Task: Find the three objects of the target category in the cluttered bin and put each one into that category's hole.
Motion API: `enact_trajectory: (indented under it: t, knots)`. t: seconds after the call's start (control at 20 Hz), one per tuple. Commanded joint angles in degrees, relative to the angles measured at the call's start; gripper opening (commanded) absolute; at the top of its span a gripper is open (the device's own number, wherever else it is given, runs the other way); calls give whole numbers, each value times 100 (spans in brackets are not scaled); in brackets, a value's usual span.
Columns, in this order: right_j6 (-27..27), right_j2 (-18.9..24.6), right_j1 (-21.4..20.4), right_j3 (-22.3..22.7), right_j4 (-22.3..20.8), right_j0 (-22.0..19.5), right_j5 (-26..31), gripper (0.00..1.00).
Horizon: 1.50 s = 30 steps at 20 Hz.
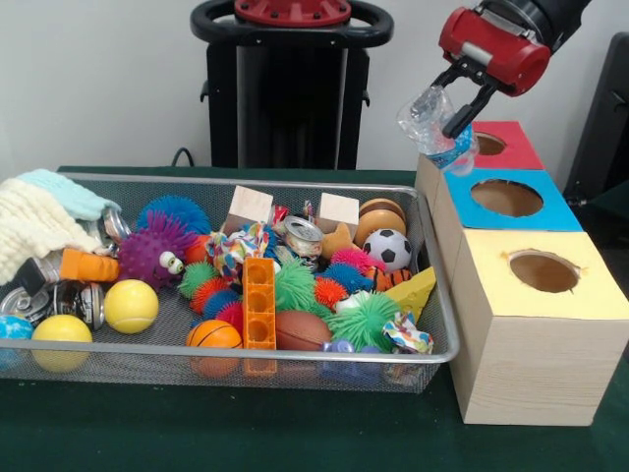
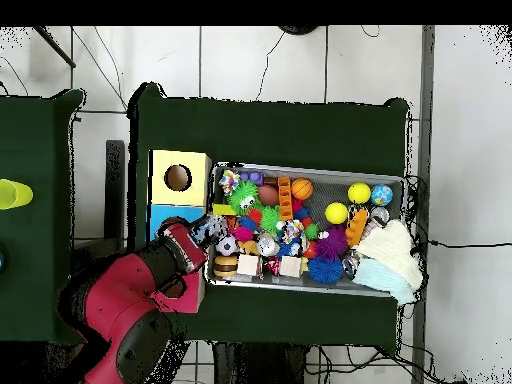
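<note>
My gripper (image 1: 454,100) is shut on a clear plastic water bottle (image 1: 432,126) with a blue label. It holds the bottle in the air at the bin's far right corner, just left of the red-topped box. The round hole (image 1: 488,144) in the red top (image 1: 515,146) is open and a little to the right of the bottle. The silver wire mesh bin (image 1: 295,355) is full of toys. In the overhead view my gripper (image 2: 196,238) and the bottle (image 2: 210,231) sit at the bin's (image 2: 310,170) left edge. No other water bottle shows in the bin.
A blue-topped box (image 1: 510,200) and a yellow-topped box (image 1: 541,270) stand in a row in front of the red one. In the bin lie silver cans (image 1: 303,236), balls, spiky toys, wooden blocks (image 1: 250,206) and knitted cloths (image 1: 39,221). A yellow cup (image 2: 14,193) stands on a side table.
</note>
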Motion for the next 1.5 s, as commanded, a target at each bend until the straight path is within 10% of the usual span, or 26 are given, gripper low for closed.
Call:
enact_trajectory:
  t: [0.05, 1.5]
  knots:
    - [1855, 566, 30, -558, 319, -106, 847, 0]
    - [2636, -83, 522, -1149, 120, 312, 1786, 0]
